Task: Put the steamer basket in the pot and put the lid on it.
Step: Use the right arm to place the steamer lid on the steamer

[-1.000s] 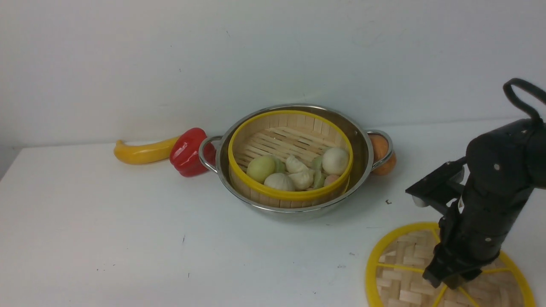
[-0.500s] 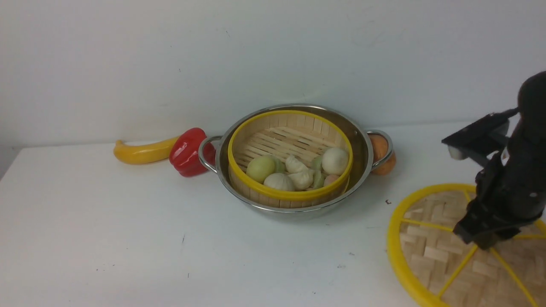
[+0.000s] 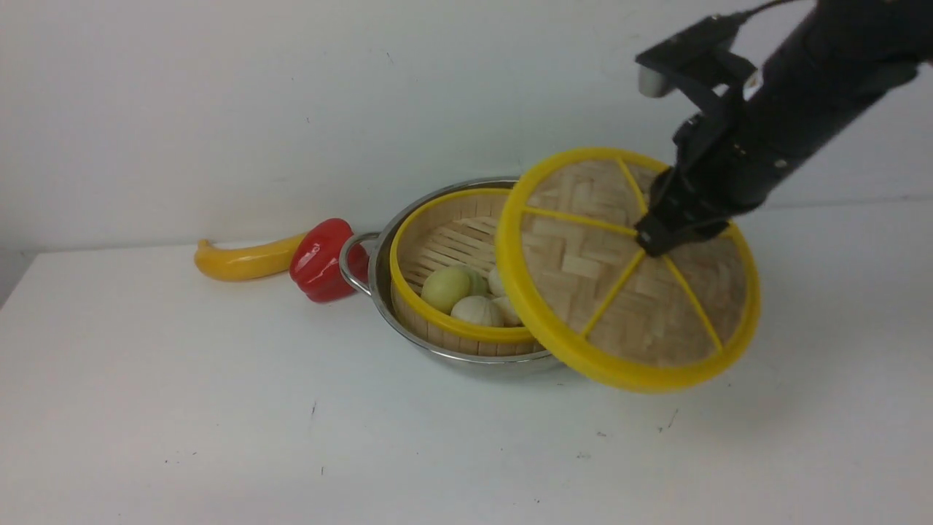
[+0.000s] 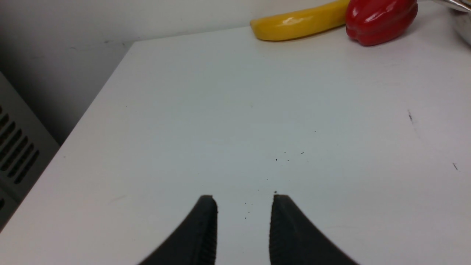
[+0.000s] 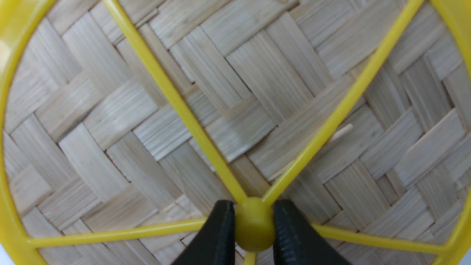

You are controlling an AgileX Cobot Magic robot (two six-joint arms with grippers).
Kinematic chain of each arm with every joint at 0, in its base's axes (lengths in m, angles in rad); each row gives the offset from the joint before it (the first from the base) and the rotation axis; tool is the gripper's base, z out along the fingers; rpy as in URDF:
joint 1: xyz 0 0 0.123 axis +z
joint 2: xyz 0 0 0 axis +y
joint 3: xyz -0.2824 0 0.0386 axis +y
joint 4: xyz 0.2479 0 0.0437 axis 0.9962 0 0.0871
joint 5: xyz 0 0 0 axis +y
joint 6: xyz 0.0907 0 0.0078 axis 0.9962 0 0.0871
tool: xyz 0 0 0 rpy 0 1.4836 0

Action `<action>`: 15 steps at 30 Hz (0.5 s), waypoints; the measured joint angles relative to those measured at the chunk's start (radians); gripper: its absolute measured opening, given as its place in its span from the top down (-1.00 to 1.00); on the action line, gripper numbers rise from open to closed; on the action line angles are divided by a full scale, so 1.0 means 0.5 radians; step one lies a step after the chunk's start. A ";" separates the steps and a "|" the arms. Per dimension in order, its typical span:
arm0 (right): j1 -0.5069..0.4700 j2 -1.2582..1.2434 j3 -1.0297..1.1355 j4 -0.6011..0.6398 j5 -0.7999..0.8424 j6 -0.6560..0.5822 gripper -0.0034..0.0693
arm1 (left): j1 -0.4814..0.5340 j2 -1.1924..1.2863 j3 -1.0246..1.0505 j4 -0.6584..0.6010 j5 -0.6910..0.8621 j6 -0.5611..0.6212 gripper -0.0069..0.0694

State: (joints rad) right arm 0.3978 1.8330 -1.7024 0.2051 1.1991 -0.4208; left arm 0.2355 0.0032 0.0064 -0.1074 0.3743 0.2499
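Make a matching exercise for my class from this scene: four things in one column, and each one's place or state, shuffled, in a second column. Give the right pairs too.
Column one:
1. lid
2. steamer basket
3. red pepper
4. left gripper

Column two:
A. sits inside the pot
B. fingers apart, holding nothing
C. tilted in the air, gripped at its centre by the right gripper
D. lies on the table beside the pot's handle

Pairs: 1-C, 2-A, 3-D, 4-B
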 joint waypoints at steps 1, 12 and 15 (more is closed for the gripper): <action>0.013 0.062 -0.088 -0.016 0.011 -0.005 0.51 | 0.000 0.000 0.000 0.000 0.000 0.000 0.28; 0.072 0.823 -1.208 -0.062 0.068 -0.080 0.51 | 0.000 0.000 0.000 0.000 0.000 0.000 0.27; 0.089 0.938 -1.345 -0.038 0.068 -0.085 0.51 | 0.000 0.000 0.000 0.000 0.000 0.000 0.27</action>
State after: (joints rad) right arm 0.4424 2.3021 -2.3748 0.1861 1.2333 -0.4631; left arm 0.2355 0.0032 0.0064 -0.1074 0.3743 0.2499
